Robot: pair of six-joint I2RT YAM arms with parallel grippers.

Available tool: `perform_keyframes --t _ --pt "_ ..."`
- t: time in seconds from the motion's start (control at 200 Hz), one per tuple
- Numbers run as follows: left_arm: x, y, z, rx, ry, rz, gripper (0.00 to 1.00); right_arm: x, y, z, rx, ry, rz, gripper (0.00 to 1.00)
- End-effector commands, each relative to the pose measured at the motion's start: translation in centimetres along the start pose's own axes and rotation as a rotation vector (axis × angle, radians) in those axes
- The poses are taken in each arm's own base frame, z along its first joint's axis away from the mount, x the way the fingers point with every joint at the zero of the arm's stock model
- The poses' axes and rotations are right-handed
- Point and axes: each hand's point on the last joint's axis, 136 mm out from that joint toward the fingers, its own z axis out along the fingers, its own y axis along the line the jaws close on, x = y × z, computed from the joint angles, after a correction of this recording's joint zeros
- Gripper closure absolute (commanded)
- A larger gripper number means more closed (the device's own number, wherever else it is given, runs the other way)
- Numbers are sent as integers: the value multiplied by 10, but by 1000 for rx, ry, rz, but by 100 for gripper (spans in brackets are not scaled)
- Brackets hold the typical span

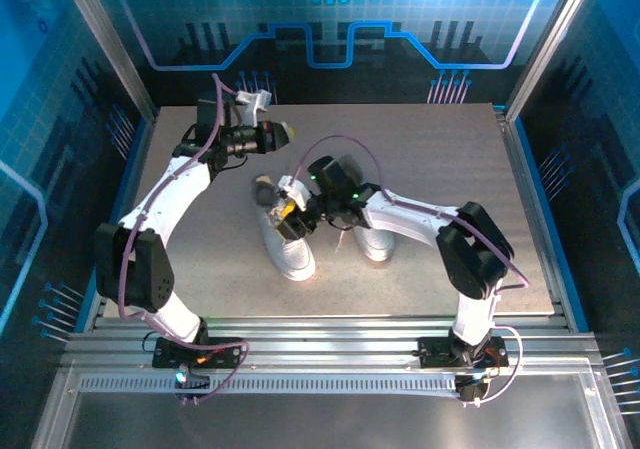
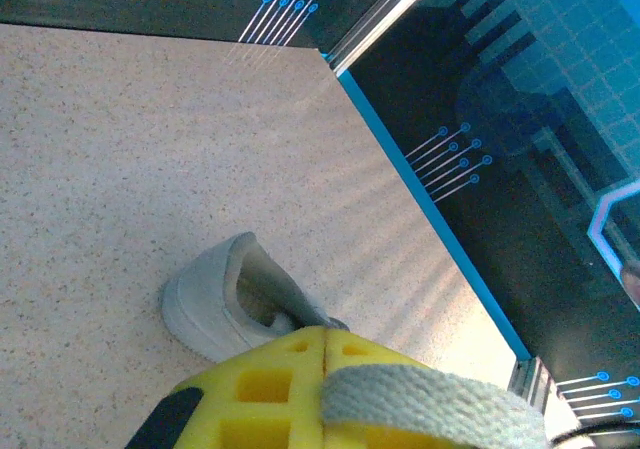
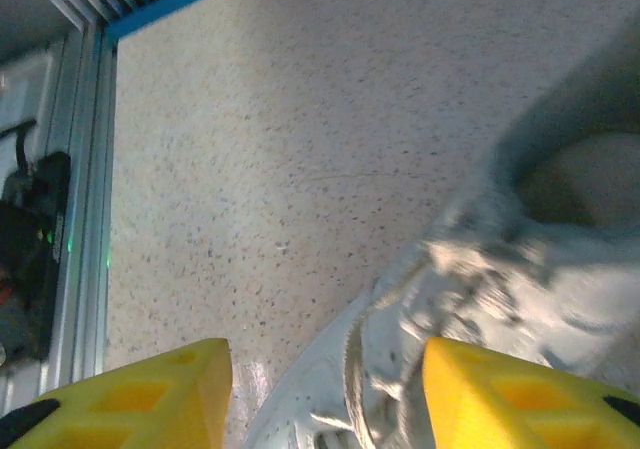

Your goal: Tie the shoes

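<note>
Clamped tight on a white lace with the left gripper toward the back of the table, spread wide with the right gripper just above the laced top of the left shoe, right shoe just beside it, mid-table.
</note>
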Motion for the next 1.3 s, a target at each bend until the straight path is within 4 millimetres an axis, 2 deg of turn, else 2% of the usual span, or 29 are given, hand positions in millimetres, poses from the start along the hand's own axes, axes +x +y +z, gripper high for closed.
perform_keyframes --t 0.0,0.07,0.145,0.265,0.34,0.56,0.6,0.685,0.745,0.79,0.9,0.98,1.01,1.106,1.161,1.206,1.296 --pt "0 -14 -3 57 30 42 100 -38 -26 -39 63 -175 80 45" --pt "2 -17 -2 73 42 43 100 -38 -39 -45 89 -194 122 44" --pt "3 -20 -2 95 51 42 100 -39 -46 -42 99 -193 146 44" --pt "1 -24 -1 122 57 40 100 -46 -49 -30 68 -217 171 43" --pt "0 -28 -1 139 60 43 100 -49 -58 -21 81 -223 188 42" --pt "2 -29 1 157 78 30 100 -75 -58 -3 0 -275 186 41" --pt "3 -28 1 159 80 30 100 -78 -59 -1 -11 -281 185 45" --pt "6 -27 1 158 92 28 100 -84 -59 0 -28 -299 186 74" --pt "9 -26 1 156 102 28 100 -89 -59 -1 -37 -321 185 87" --pt "11 -25 1 150 109 28 100 -92 -58 -2 -44 -335 177 90" --pt "14 -24 1 145 120 23 100 -93 -57 -2 -47 -340 176 90" --pt "14 -24 1 144 121 20 100 -92 -56 -2 -54 -340 170 100" --pt "13 -24 0 141 119 24 100 -92 -55 -2 -53 -340 170 100" --pt "14 -17 -4 78 117 37 72 -92 -57 -4 -28 -348 174 100" --pt "16 -10 -9 14 118 43 61 -92 -61 -7 -7 -353 178 100" --pt "20 -1 -16 -53 116 34 56 -91 -62 -7 4 -352 182 100" --pt "30 24 -38 -197 93 -51 53 -87 -66 -7 28 -346 196 100"
